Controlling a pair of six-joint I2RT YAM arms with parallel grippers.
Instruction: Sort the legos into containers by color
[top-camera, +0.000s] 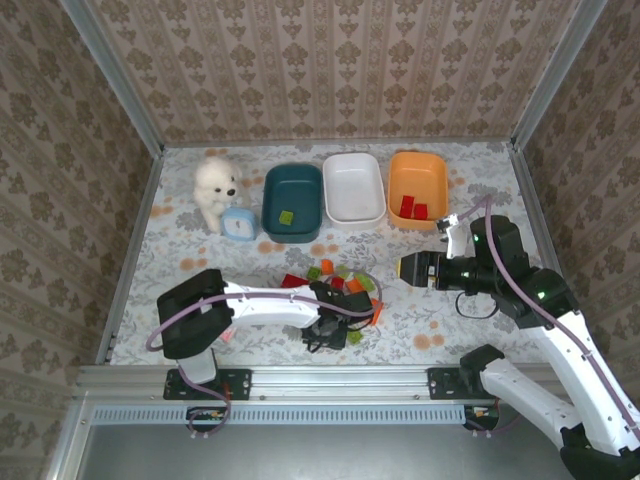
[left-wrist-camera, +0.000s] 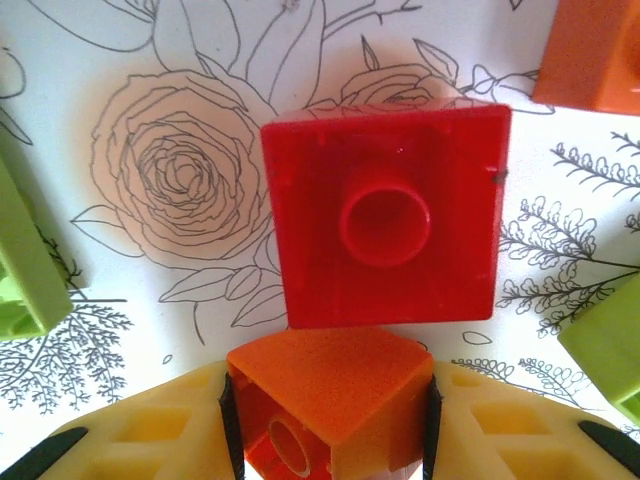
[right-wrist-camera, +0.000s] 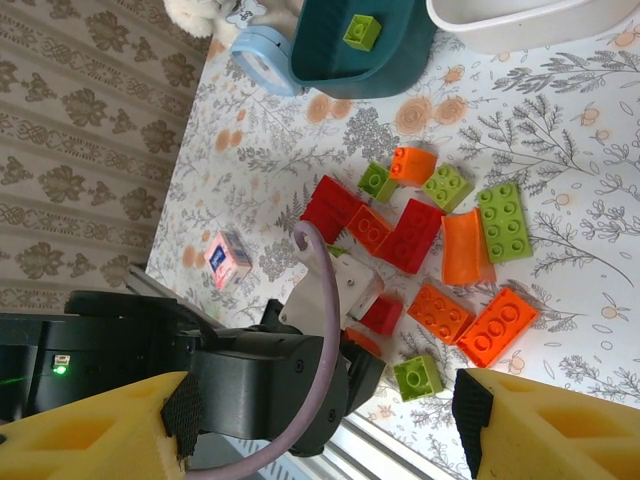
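While orange brick (left-wrist-camera: 330, 395) is clamped amid pile (top-camera: 340, 285) between pads (left-wrist-camera: 232, 425) of left gripper (left-wrist-camera: 331, 422), next to red brick (left-wrist-camera: 385, 215), sorting is judged barely begun: one green brick (top-camera: 287, 217) is seen in teal tub (top-camera: 270, 195), two red bricks (top-camera: 412, 208) in orange tub (top-camera: 395, 190); most pieces are left on table. Right gripper (top-camera: 404, 269) is held wide, empty. No writing can be read.

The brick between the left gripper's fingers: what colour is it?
Orange brick; the left wrist view shows it best.

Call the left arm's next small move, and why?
Probably lift straight up. The left gripper clamps the orange brick on both sides, and a red brick lies close beyond it on the table, so dragging sideways could knock that one.
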